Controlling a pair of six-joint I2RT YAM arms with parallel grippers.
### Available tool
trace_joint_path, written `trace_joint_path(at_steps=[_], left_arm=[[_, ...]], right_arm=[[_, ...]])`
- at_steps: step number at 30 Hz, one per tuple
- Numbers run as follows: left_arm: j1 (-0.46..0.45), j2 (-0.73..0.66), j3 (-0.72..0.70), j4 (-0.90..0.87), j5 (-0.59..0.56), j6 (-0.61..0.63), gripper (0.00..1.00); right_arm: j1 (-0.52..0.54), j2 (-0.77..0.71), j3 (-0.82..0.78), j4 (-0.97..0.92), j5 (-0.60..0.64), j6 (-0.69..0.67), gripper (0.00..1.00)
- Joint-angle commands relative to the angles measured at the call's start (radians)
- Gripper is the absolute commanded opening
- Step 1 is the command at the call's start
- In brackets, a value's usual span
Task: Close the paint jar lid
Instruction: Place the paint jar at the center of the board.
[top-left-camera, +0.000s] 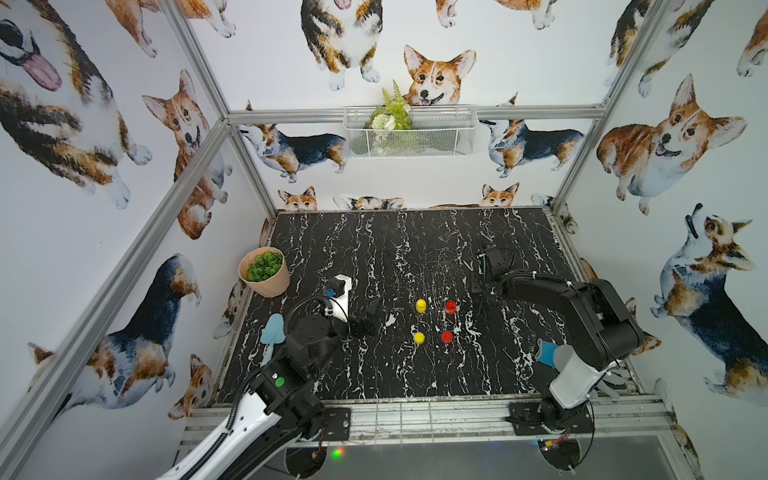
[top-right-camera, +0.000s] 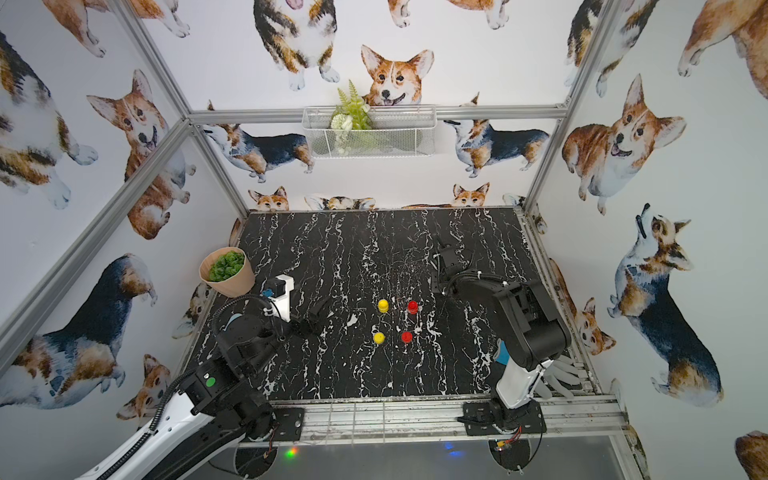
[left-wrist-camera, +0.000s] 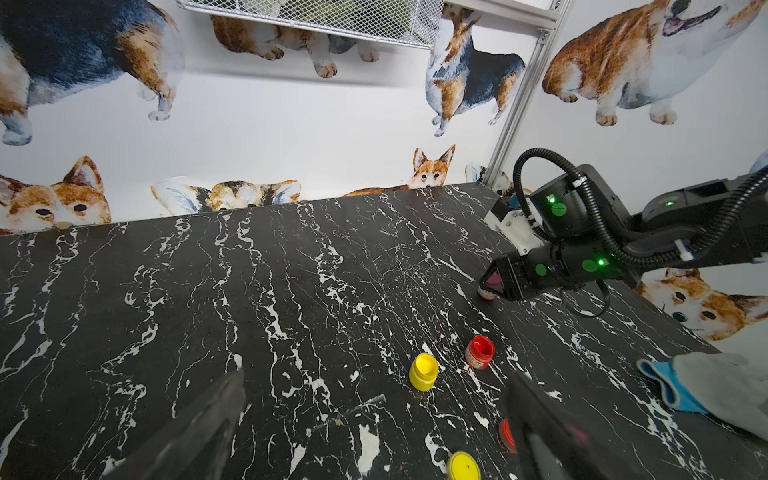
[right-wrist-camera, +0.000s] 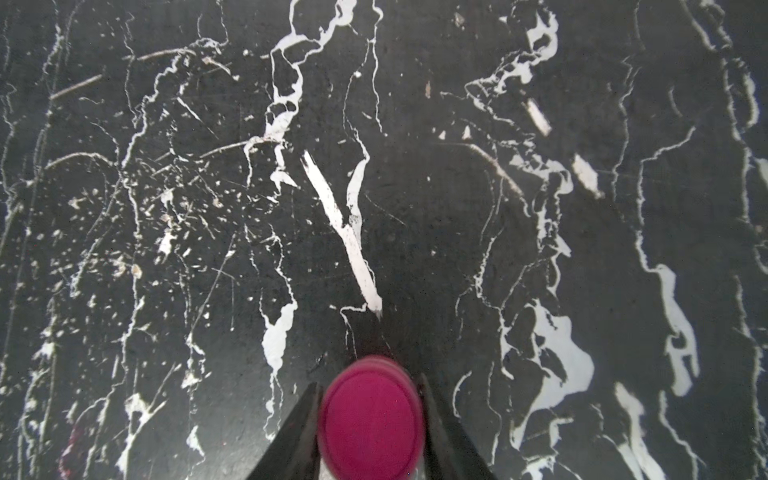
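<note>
The small paint jar with the round magenta lid (right-wrist-camera: 372, 419) stands on the black, white-veined marble tabletop (right-wrist-camera: 166, 208), between the two black fingers (right-wrist-camera: 299, 432) of the right gripper (right-wrist-camera: 368, 380). Only the right wrist view looks straight down on it. There the lid sits on top of the jar with one finger close on each side, but the picture is blurred, so I cannot tell whether the fingers pinch the jar or stand just off it. The left wrist view gives the side aspect: that claw points down at the tabletop, with a pink patch showing between its fingers. In both top views the jar is hidden beneath the end of the right arm (top-left-camera: 540, 286), right of centre in the frame. Down and to the left of it two small open pots and their two lids form a square: upper yellow pot (top-left-camera: 421, 306), upper red pot (top-left-camera: 450, 307), lower yellow lid (top-left-camera: 419, 337) and lower red lid (top-left-camera: 446, 336). The left gripper (left-wrist-camera: 376, 376) is spread wide and holds nothing. It sits left of the pots, well apart from the jar.
</note>
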Motion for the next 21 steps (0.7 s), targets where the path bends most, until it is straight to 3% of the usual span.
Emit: trace_joint_path(at_steps=[1, 9, 21], left_arm=[[0.000, 0.006, 0.001, 0.011, 0.010, 0.011, 1.00], [0.000, 0.018, 0.003, 0.013, 0.016, 0.017, 1.00], [0.000, 0.018, 0.003, 0.002, -0.004, 0.022, 1.00]], right_arm=[[0.000, 0.002, -0.010, 0.038, 0.017, 0.015, 0.49], [0.000, -0.019, -0.005, 0.037, 0.008, 0.005, 0.52], [0.001, -0.012, 0.013, 0.022, 0.009, -0.004, 0.39]])
